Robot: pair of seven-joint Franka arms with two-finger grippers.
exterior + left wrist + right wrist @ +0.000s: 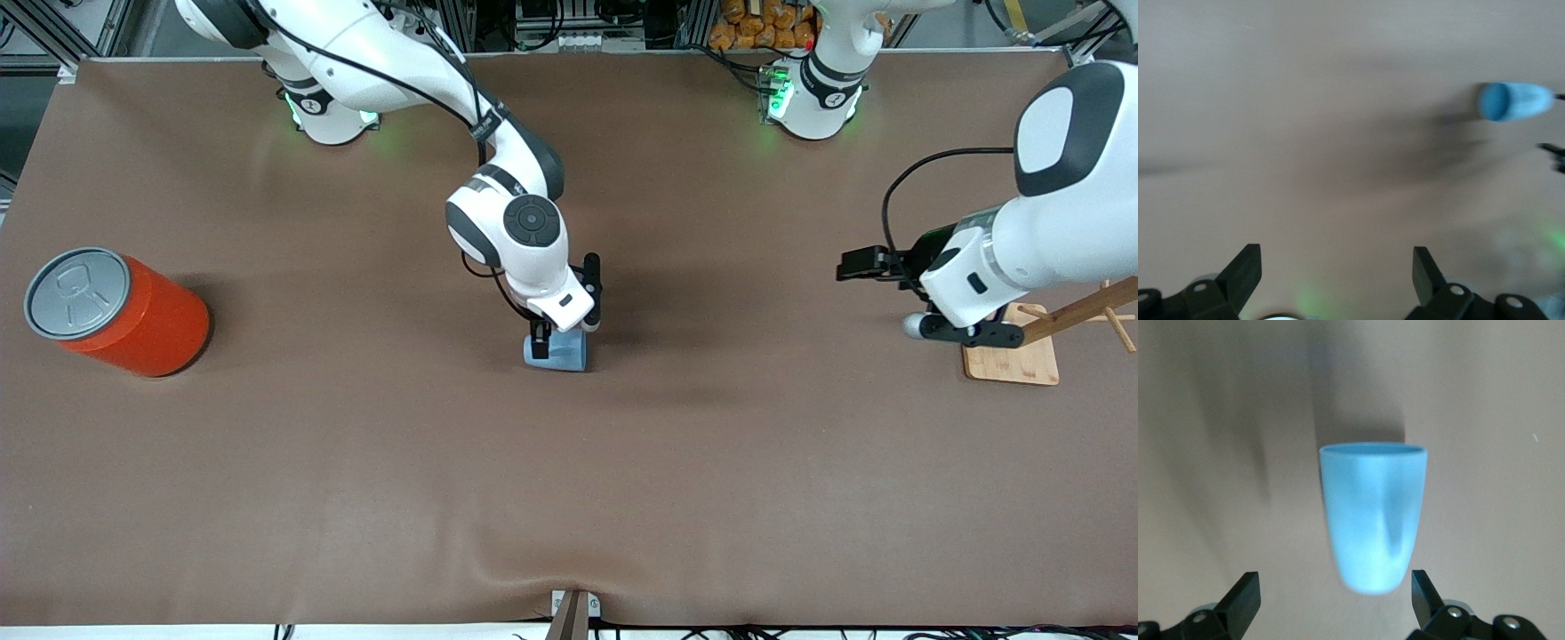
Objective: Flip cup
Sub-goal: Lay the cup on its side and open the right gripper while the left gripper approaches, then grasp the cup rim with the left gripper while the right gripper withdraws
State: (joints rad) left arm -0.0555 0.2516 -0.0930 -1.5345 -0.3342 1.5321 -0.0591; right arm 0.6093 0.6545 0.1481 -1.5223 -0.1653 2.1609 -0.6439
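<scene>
So the cup (556, 353) is lying on its side mid-bench (569, 480), well apart from the orange can (120, 311). The right hand (562, 336) sits right over it, fingers spread wide around it, not gripping. Left hand (867, 264) moves with fingers wide, beside the wooden stand (1013, 356).

Small light-blue tapered plastic cup (556, 353): upper part hidden under right gripper (562, 336); smeared in left wrist view.
</scene>
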